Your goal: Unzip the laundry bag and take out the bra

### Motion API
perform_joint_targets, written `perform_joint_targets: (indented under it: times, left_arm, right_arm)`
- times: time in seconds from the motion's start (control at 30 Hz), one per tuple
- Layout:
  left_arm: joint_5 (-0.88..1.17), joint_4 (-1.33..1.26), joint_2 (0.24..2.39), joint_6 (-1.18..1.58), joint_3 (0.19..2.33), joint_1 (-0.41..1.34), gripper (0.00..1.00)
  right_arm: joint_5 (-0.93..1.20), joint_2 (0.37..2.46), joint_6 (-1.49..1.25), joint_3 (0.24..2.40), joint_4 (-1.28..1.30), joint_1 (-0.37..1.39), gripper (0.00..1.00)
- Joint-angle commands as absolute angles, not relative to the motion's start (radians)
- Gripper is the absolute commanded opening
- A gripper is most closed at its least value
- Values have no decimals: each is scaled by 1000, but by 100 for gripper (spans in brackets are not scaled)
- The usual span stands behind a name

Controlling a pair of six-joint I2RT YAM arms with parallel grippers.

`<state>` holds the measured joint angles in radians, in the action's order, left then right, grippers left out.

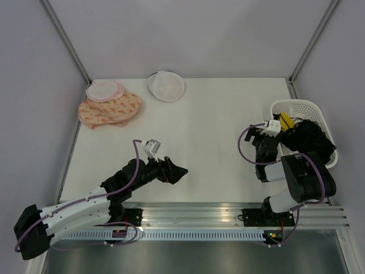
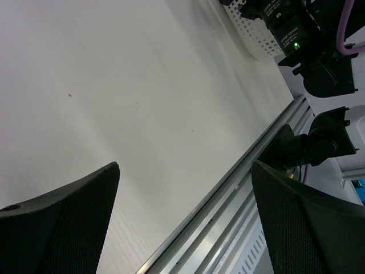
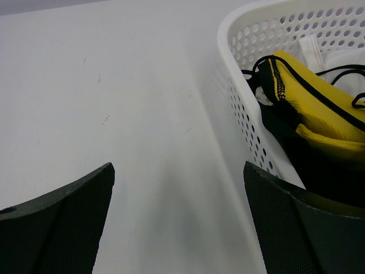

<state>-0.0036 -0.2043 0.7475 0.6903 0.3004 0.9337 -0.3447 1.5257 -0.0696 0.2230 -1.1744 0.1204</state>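
A round white mesh laundry bag (image 1: pixel 165 85) lies shut at the far middle of the table. The bra is hidden; what the bag holds does not show. My left gripper (image 1: pixel 177 171) hovers low near the table's front edge, far from the bag. In the left wrist view it (image 2: pixel 185 165) is open, with only bare table and the front rail between the fingers. My right gripper (image 1: pixel 259 137) stands just left of the basket. In the right wrist view it (image 3: pixel 178 165) is open and empty.
A white perforated basket (image 1: pixel 296 105) at the right edge holds black and yellow garments (image 3: pixel 311 108). At the far left lie a round pinkish pouch (image 1: pixel 104 90) and a peach patterned pouch (image 1: pixel 108 109). An aluminium rail (image 2: pixel 228 194) runs along the front edge.
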Motion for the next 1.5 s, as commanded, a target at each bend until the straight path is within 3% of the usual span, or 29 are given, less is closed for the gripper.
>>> perform_joint_targets:
  times: [0.0,0.27,0.53,0.93,1.47]
  left_arm:
    - [-70,-111,678,673,291,937,100]
    - [-241,263,404,759,359,939,100]
    - [-276,359,183,799,357,937,100]
    - [-353,463,215,830,416,937,100]
    - [-301,321,301,807,333,937,100]
  right_arm:
    - [-331,1528,-67,219,-1235,117,98]
    - [-331,1532,-67,215,-1249,117,98]
    - [-331,1528,-67,218,-1236,117,98]
    - [-331,1528,-67,218,-1236,118,98]
    - [-331,1528,-67,218,-1235,117,98]
